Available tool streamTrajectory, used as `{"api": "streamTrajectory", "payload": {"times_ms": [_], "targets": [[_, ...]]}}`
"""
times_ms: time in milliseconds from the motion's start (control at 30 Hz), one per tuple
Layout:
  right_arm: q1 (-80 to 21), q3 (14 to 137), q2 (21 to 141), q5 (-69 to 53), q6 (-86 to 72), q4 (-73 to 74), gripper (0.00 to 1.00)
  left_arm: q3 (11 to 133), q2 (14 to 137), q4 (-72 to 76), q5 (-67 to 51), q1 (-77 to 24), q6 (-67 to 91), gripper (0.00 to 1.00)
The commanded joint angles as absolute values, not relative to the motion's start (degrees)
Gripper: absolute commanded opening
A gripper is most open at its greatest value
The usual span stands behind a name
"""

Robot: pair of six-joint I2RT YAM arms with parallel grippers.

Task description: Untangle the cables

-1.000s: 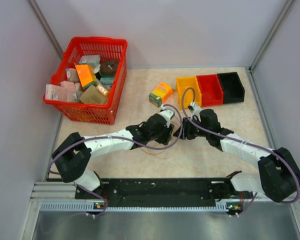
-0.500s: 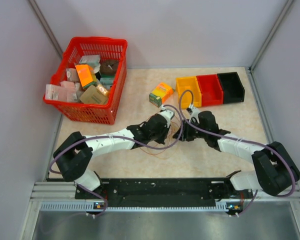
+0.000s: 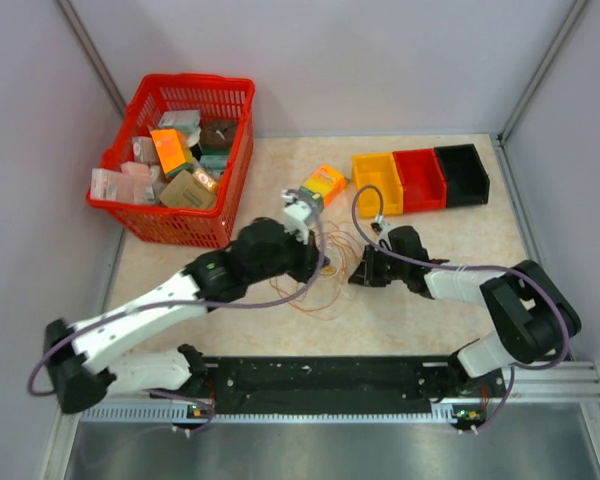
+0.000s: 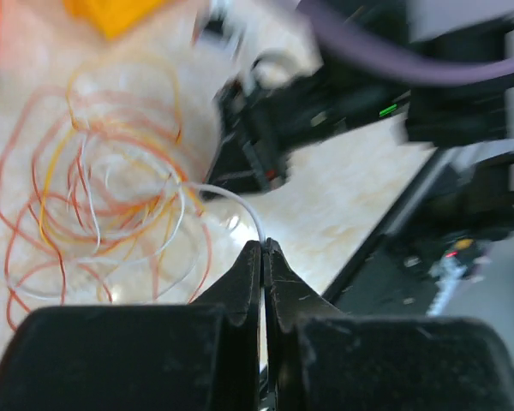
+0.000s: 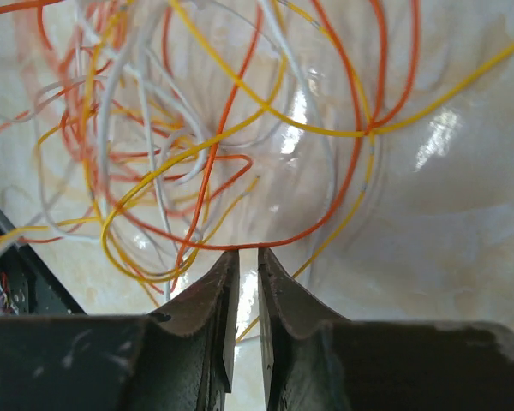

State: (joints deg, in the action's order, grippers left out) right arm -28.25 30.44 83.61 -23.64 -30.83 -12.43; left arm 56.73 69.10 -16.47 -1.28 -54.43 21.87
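Observation:
The cables [image 3: 323, 291] lie as a loose tangle of thin orange-red, yellow and white loops on the beige table between the two arms. In the left wrist view the tangle [image 4: 111, 197] spreads at the left, and one white cable [image 4: 231, 199] runs from it into my left gripper [image 4: 263, 246], which is shut on it at the tips. My left gripper [image 3: 315, 264] is raised well above the tangle. My right gripper [image 3: 363, 272] is low at the tangle's right edge. Its jaws [image 5: 248, 251] stand a narrow gap apart, with an orange-red cable [image 5: 278, 240] lying across the tips.
A red basket [image 3: 140, 222] full of packets stands at the back left. A yellow-green box [image 3: 323, 186] lies behind the tangle. Yellow [image 3: 377, 180], red [image 3: 420, 178] and black [image 3: 462, 172] bins line the back right. Walls close three sides.
My left gripper has shut on the white cable, and its arm has swung back to the left. My right gripper's jaws have narrowed and it has moved lower toward the tangle.

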Motion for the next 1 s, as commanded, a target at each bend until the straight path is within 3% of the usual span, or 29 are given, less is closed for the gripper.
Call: {"api": "streamTrajectory", "payload": {"times_ms": [0, 200, 533, 600, 700, 867, 967], "targets": [[-28.48, 31.91, 85.43, -19.7, -33.31, -13.18, 0.14, 57.14, 50.58, -11.89, -5.35, -54.41, 27.24, 0.0], [-29.53, 32.78, 83.85, -16.09, -32.35, -8.9, 0.12, 65.89, 40.35, -18.62, -4.05, -54.49, 29.27, 0.0], [-29.88, 35.59, 80.33, -10.55, -27.69, -0.98, 0.14, 90.25, 48.51, -29.09, 5.01, -54.49, 23.91, 0.0], [-29.88, 36.56, 78.24, -10.55, -26.29, -0.09, 0.2, 92.62, 50.26, -28.57, 4.84, -54.49, 22.77, 0.0], [-30.76, 39.01, 73.15, -15.88, -21.11, 4.03, 0.41, 95.97, 53.25, -29.35, 6.93, -54.49, 20.75, 0.0], [-37.7, 48.06, 63.13, -18.87, -14.68, 10.98, 0.6, 95.73, 54.58, -30.24, 8.53, -54.49, 21.0, 0.0], [-38.23, 49.48, 58.81, -27.22, -15.9, 4.6, 0.73, 92.3, 53.27, -28.48, 8.44, -54.49, 22.06, 0.0]]}}
